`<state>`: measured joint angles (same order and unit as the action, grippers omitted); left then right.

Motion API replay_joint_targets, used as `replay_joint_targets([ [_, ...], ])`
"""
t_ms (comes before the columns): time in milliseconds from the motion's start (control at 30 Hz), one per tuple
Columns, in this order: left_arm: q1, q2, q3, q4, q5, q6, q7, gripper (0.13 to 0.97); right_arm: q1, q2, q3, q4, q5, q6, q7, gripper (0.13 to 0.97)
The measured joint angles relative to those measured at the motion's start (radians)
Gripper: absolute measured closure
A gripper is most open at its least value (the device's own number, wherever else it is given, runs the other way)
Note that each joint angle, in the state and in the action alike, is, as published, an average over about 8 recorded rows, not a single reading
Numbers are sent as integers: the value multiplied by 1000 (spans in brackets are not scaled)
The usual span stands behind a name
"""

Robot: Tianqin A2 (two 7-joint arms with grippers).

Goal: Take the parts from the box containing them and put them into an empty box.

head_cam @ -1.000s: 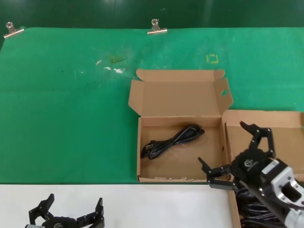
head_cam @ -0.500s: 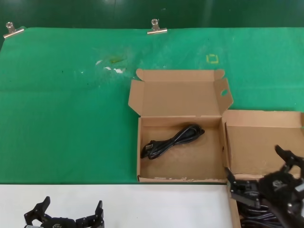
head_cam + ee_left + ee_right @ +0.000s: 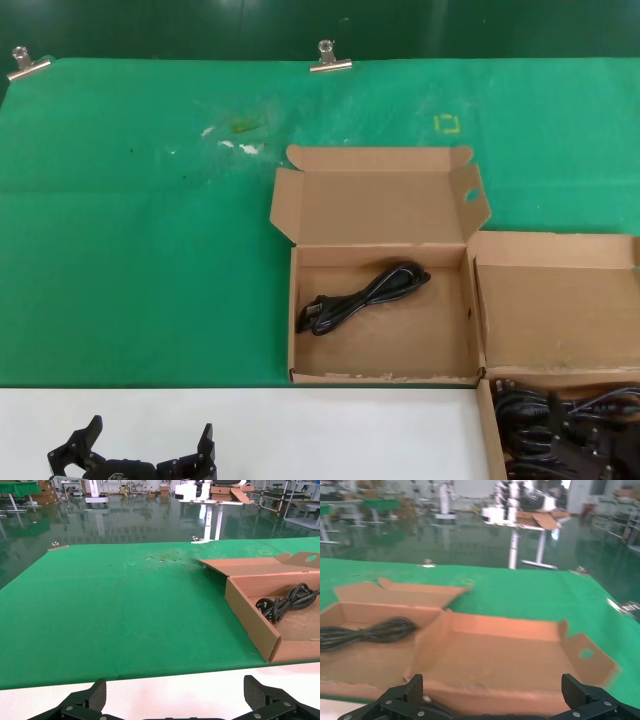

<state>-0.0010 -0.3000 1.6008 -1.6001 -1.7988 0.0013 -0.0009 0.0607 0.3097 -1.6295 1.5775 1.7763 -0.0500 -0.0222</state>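
The cardboard box (image 3: 380, 340) in the middle, with a round hole in its lid flap (image 3: 470, 195), holds one black cord (image 3: 365, 295), also seen as a cord (image 3: 285, 602) in the left wrist view. To its right stands the box containing the parts (image 3: 555, 300), its cord bundles (image 3: 545, 425) heaped at the near end. My right gripper (image 3: 494, 690) hangs open low over that box, facing its raised lid (image 3: 495, 650), with nothing between its fingers. My left gripper (image 3: 135, 458) rests open over the white table edge, empty.
Green cloth (image 3: 140, 230) covers the table, held by metal clips (image 3: 330, 58) at the far edge. A white strip (image 3: 300, 430) runs along the near edge. The centre box's lid (image 3: 375, 205) lies folded back.
My right gripper has dropped back and down from the centre box's front right corner to the cord box, almost leaving the head view. The left gripper has barely shifted.
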Motion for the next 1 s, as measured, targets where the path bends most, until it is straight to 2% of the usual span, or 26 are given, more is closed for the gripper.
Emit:
replay_joint_targets([
  [1000, 0, 0, 0, 0, -1, -1, 0, 132, -28, -4, 14, 10, 11, 23, 10, 129],
])
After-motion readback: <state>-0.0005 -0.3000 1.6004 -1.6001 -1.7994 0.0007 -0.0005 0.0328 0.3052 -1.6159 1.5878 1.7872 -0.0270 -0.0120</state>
